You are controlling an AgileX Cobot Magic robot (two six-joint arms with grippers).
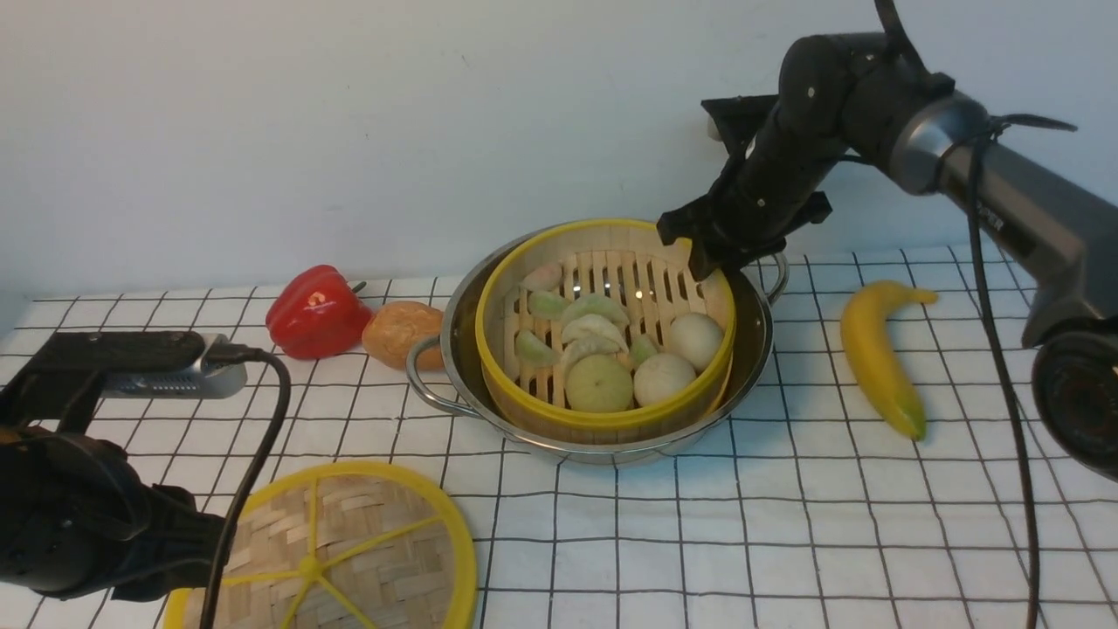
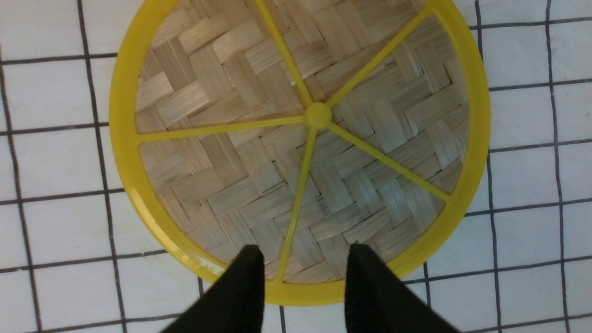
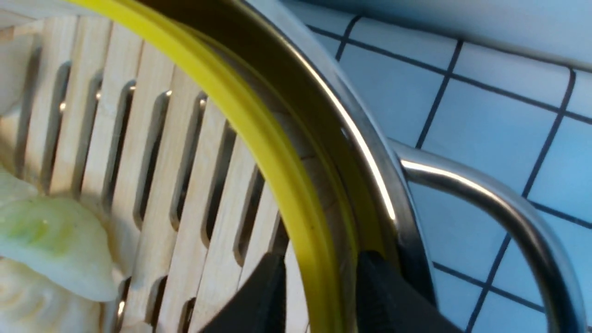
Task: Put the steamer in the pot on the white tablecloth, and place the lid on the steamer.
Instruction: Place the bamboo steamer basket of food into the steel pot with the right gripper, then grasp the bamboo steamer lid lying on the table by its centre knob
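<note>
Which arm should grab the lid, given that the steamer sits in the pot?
Left. Its open claw hovers directly over the rim of the lid, while the right claw straddles the wall of the steamer in the pot, farther from the lid.

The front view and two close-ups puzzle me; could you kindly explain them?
It is a robot with two arms, each ending in a two-fingered hand. The wide picture looks forward from between the arms; the close-ups come from cameras on the wrists. On the white tablecloth sit the pot with the steamer of dumplings inside, the lid, a red pepper, a brown bun and a banana. The left hand hangs open over the lid. The right hand straddles the steamer's wall; whether it grips is unclear.
</note>
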